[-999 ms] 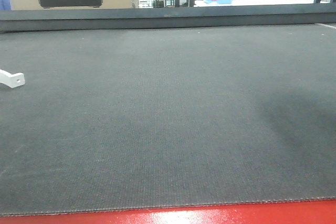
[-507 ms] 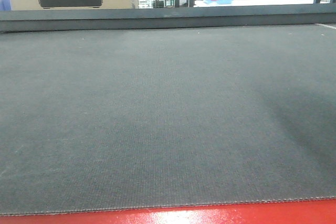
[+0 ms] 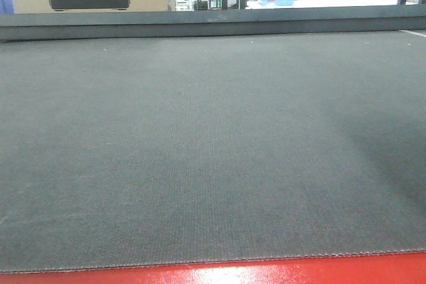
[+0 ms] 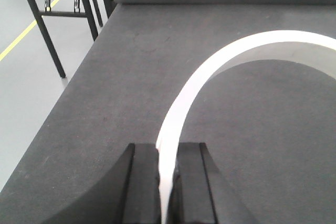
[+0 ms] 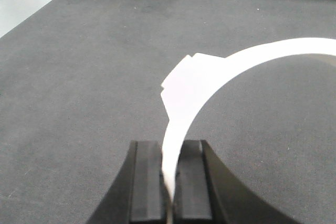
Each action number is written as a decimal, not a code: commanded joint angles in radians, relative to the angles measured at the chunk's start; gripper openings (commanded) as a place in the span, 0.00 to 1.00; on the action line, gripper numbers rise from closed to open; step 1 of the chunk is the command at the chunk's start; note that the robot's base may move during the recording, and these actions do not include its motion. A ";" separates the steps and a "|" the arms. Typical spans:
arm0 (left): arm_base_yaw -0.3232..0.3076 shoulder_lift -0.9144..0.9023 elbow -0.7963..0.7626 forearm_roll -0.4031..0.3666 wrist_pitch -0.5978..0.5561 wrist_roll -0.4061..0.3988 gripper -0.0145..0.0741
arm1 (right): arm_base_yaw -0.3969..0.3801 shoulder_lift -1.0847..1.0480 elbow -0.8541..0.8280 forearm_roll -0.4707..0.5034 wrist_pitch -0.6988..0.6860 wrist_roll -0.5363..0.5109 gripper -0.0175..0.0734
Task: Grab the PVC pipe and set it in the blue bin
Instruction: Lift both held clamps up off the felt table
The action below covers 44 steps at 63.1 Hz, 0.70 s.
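The PVC pipe (image 5: 194, 82), a white plastic C-shaped open ring, is pinched across its thin wall between my right fingers (image 5: 147, 182), which are closed tight on one end of it. From that grip the band rises over the dark grey textured worktop (image 3: 213, 151), passes a flat tab with no hole that I can see, and sweeps forward and to my right until it leaves the wrist view. So the ring's open middle lies ahead and right of the pads, not under them. That offset is what I judge the coming move turns on: it is the curve's centre, not my fingers, that has to come over the blue bin before I let go. The bin shows in none of my views, so I cannot tell which way from the worktop it lies, nor which arm is nearer to it. My left fingers (image 4: 143, 182) are likewise clamped on a second white curved plastic band (image 4: 252, 45), held near the worktop's left edge and arching the same way. Its ends are out of sight, so I cannot tell what tabs it carries. In the front view, neither arm appears over the worktop.
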 commanded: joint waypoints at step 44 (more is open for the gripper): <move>-0.091 -0.059 0.000 -0.053 0.036 0.031 0.04 | 0.001 -0.023 0.001 -0.107 -0.084 -0.007 0.02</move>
